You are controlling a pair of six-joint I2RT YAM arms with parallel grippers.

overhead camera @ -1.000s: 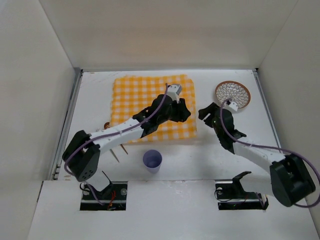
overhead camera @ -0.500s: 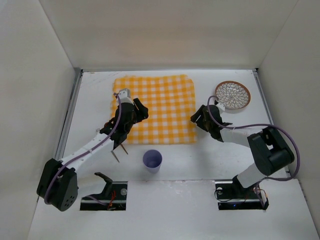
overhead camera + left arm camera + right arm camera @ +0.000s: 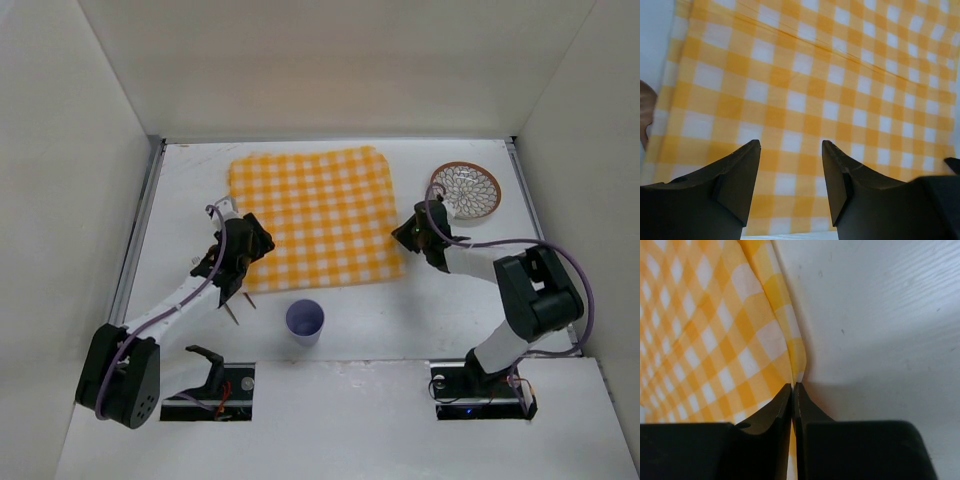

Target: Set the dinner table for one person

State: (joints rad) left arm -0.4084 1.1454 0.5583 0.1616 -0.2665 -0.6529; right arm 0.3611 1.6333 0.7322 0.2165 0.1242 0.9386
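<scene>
The white tabletop (image 3: 450, 310) spreads beneath everything in view. The right gripper (image 3: 792, 386) is clamped on a raised fold at the right edge of the yellow-checked cloth (image 3: 315, 215). The left gripper (image 3: 791, 146) hangs over the cloth's left side with its fingers apart.

Overhead view: dinner table (image 3: 190, 190) carries a yellow-and-white checked cloth (image 3: 315, 215), lying flat at centre rear. Left gripper (image 3: 255, 243) sits over the cloth's left edge, near its front corner. Right gripper (image 3: 405, 238) is at the cloth's right edge; its jaws are shut on the cloth, the left gripper's are part open. A patterned plate (image 3: 466, 189) lies right of the cloth, apart from it. A purple cup (image 3: 305, 321) stands upright in front of the cloth. Thin wooden sticks (image 3: 233, 313) lie beside the left arm.
</scene>
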